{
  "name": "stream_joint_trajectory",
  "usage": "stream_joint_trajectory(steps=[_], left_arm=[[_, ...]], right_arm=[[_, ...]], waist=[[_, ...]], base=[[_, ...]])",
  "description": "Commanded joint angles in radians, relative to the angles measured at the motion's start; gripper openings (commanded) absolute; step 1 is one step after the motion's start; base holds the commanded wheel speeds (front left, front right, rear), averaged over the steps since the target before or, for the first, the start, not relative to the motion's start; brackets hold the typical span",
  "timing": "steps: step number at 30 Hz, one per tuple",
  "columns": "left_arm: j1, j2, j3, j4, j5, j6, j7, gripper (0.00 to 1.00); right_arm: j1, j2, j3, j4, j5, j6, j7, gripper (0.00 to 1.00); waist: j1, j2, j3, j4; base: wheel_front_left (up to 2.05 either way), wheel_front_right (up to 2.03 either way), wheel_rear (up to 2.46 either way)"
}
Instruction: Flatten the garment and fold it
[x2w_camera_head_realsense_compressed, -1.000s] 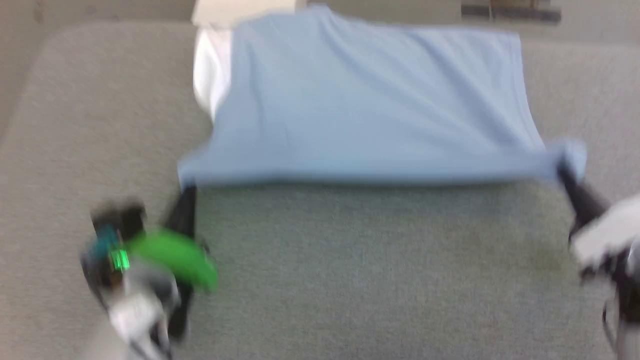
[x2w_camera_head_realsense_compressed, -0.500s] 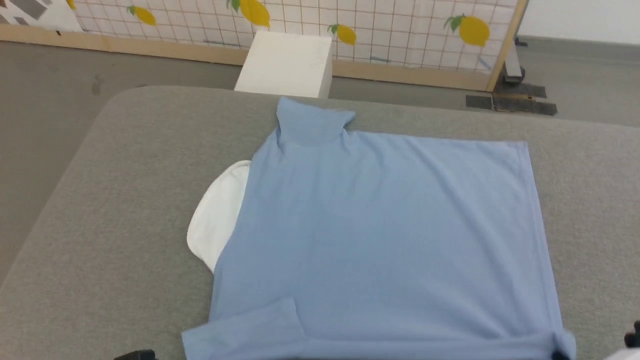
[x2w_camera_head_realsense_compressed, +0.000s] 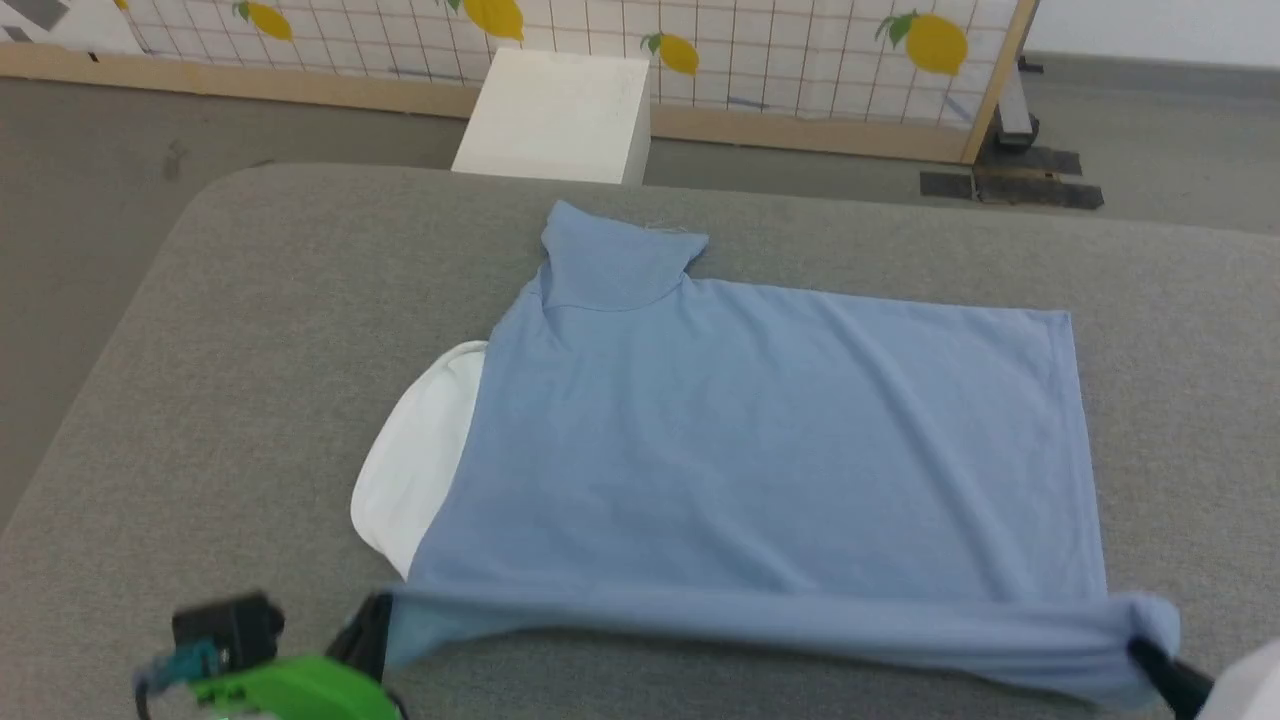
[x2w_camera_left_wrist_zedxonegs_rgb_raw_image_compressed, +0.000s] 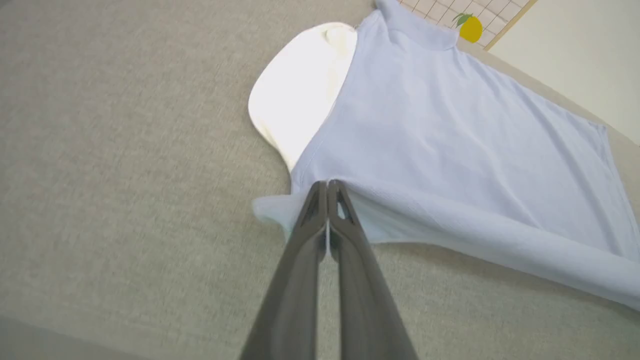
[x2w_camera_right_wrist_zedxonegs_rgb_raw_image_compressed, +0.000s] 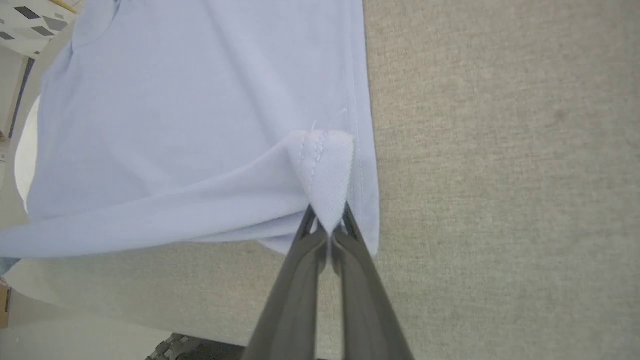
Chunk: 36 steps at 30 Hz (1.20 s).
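Note:
The garment (x2w_camera_head_realsense_compressed: 760, 450) is a light blue shirt spread on the grey padded table (x2w_camera_head_realsense_compressed: 250, 350), with its white collar (x2w_camera_head_realsense_compressed: 415, 460) sticking out at the left and one sleeve (x2w_camera_head_realsense_compressed: 615, 255) pointing to the far side. My left gripper (x2w_camera_head_realsense_compressed: 378, 620) is shut on the near left corner of the garment (x2w_camera_left_wrist_zedxonegs_rgb_raw_image_compressed: 450, 130), seen close in the left wrist view (x2w_camera_left_wrist_zedxonegs_rgb_raw_image_compressed: 327, 185). My right gripper (x2w_camera_head_realsense_compressed: 1140, 650) is shut on the near right corner, where the cloth (x2w_camera_right_wrist_zedxonegs_rgb_raw_image_compressed: 200, 100) bunches into a peak at the fingertips (x2w_camera_right_wrist_zedxonegs_rgb_raw_image_compressed: 327, 227). The near edge hangs taut and slightly raised between them.
Beyond the table's far edge stands a white box (x2w_camera_head_realsense_compressed: 555, 115) on the grey floor, in front of a gridded panel with lemon prints (x2w_camera_head_realsense_compressed: 800, 50) in a wooden frame. Bare grey padding lies left and right of the shirt.
The head view has swung up to take in the floor and panel. Both grippers are still in it, and the near edge now stretches raised between them.

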Motion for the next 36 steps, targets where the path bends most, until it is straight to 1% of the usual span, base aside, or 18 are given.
stream_joint_trajectory(steps=[1, 4, 7, 12, 18, 22, 24, 25, 26, 27, 28, 31, 33, 36], left_arm=[[-0.066, 0.019, 0.0, 0.006, 0.023, -0.013, 0.0, 0.0], [-0.183, 0.023, -0.023, 0.042, 0.048, -0.049, 0.013, 0.0], [-0.3, 0.015, -0.039, 0.117, 0.062, -0.087, 0.014, 0.0], [-0.443, -0.022, -0.056, 0.258, 0.07, -0.145, -0.025, 0.0], [-0.566, -0.068, -0.09, 0.421, 0.088, -0.216, -0.087, 0.0], [-0.615, -0.097, -0.111, 0.535, 0.085, -0.251, -0.101, 0.0], [-0.63, -0.11, -0.112, 0.582, 0.079, -0.261, -0.111, 0.0], [-0.635, -0.114, -0.112, 0.601, 0.076, -0.264, -0.112, 0.0], [-0.641, -0.119, -0.11, 0.617, 0.074, -0.267, -0.121, 0.33], [-0.644, -0.121, -0.109, 0.628, 0.071, -0.269, -0.125, 0.89], [-0.645, -0.122, -0.106, 0.638, 0.069, -0.268, -0.13, 1.0], [-0.628, -0.117, -0.086, 0.642, 0.055, -0.251, -0.136, 1.0], [-0.602, -0.109, -0.066, 0.614, 0.045, -0.223, -0.133, 1.0], [-0.535, -0.092, -0.045, 0.531, 0.029, -0.163, -0.097, 1.0]], right_arm=[[-0.044, -0.007, -0.002, -0.002, -0.021, -0.002, -0.012, 0.0], [-0.114, -0.016, 0.007, 0.016, -0.054, -0.002, -0.018, 0.0], [-0.181, -0.027, 0.026, 0.043, -0.09, -0.002, -0.02, 0.0], [-0.279, -0.039, 0.07, 0.108, -0.128, -0.002, -0.012, 0.0], [-0.352, -0.042, 0.078, 0.192, -0.178, -0.002, -0.014, 0.0], [-0.37, -0.045, 0.085, 0.24, -0.198, -0.002, 0.0, 0.0], [-0.375, -0.049, 0.091, 0.255, -0.199, -0.002, 0.004, 0.0], [-0.379, -0.049, 0.094, 0.256, -0.194, -0.002, -0.003, 0.23], [-0.381, -0.051, 0.099, 0.258, -0.187, -0.002, -0.011, 1.0], [-0.381, -0.052, 0.1, 0.259, -0.18, -0.002, -0.015, 1.0], [-0.38, -0.051, 0.099, 0.258, -0.169, -0.002, -0.022, 1.0], [-0.372, -0.05, 0.088, 0.241, -0.138, -0.002, -0.049, 1.0], [-0.357, -0.05, 0.073, 0.222, -0.125, -0.002, -0.065, 1.0], [-0.325, -0.042, 0.037, 0.182, -0.11, -0.002, -0.079, 1.0]], waist=[[0.0001, 0.0, 0.023, -0.012], [0.0001, 0.0, 0.055, -0.018], [0.0001, 0.0, 0.1, -0.026], [0.0001, 0.0, 0.182, -0.043], [0.0001, 0.0, 0.247, -0.04], [0.0001, 0.0, 0.259, -0.036], [0.0001, 0.0, 0.257, -0.035], [0.0001, 0.0, 0.253, -0.035], [0.0001, 0.0, 0.248, -0.034], [0.0001, 0.0, 0.242, -0.033], [0.0001, 0.0, 0.232, -0.031], [0.0001, 0.0, 0.201, -0.03], [0.0001, 0.0, 0.177, -0.028], [0.0001, 0.0, 0.145, -0.019]], base=[[0.0, 0.0, 0.0], [0.0, 0.0, 0.0], [0.0, 0.0, 0.0], [0.0, 0.0, 0.0], [0.0, 0.0, 0.0], [0.0, 0.0, 0.0], [0.0, 0.0, 0.0], [0.0, 0.0, 0.0], [0.0, 0.0, 0.0], [0.0, 0.0, 0.0], [0.0, 0.0, 0.0], [0.0, 0.0, 0.0], [0.0, 0.0, 0.0], [0.0, 0.0, 0.0]])
